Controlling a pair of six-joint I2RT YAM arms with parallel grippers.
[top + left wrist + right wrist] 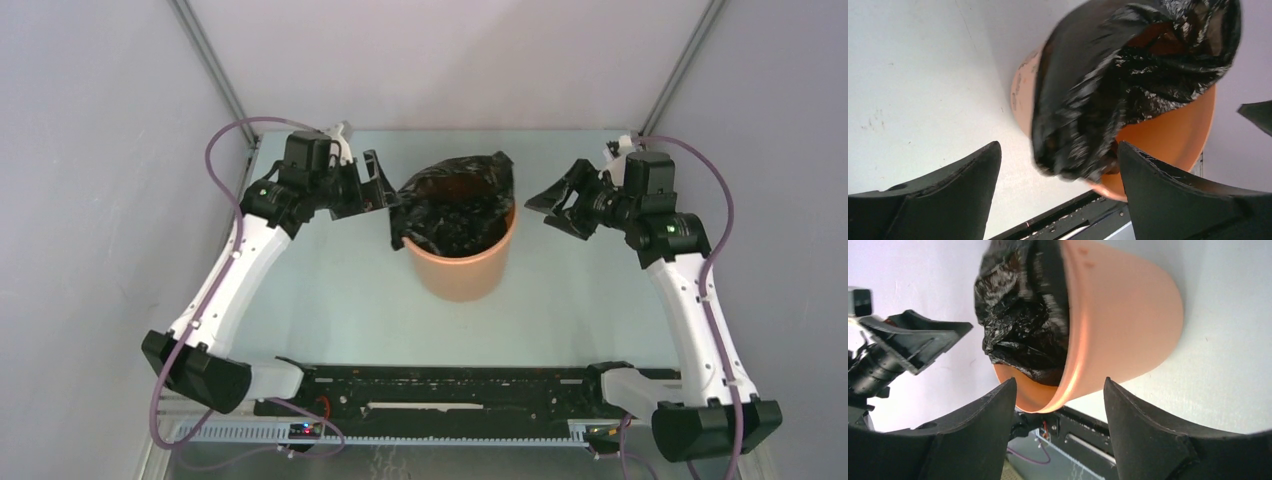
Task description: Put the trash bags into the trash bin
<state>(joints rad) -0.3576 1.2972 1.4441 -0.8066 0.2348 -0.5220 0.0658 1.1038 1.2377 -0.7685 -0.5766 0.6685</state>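
The orange trash bin (465,268) stands upright at the table's middle. The glossy black trash bag (452,203) sits in its mouth, bunched up above the rim and draped over the left side. My left gripper (385,185) hovers just left of the bag, open, with nothing clamped. In the left wrist view the bag (1108,85) hangs over the bin (1173,135), and its lower fold lies between the spread fingers of the left gripper (1059,150). My right gripper (550,205) is open, a little right of the bin. The right wrist view shows the bin (1128,325), the bag (1018,325) and the empty right gripper (1059,385).
Grey walls enclose the pale table (330,300) on three sides. A black rail (450,385) with cables runs along the near edge between the arm bases. The left gripper (923,342) shows in the right wrist view beyond the bag.
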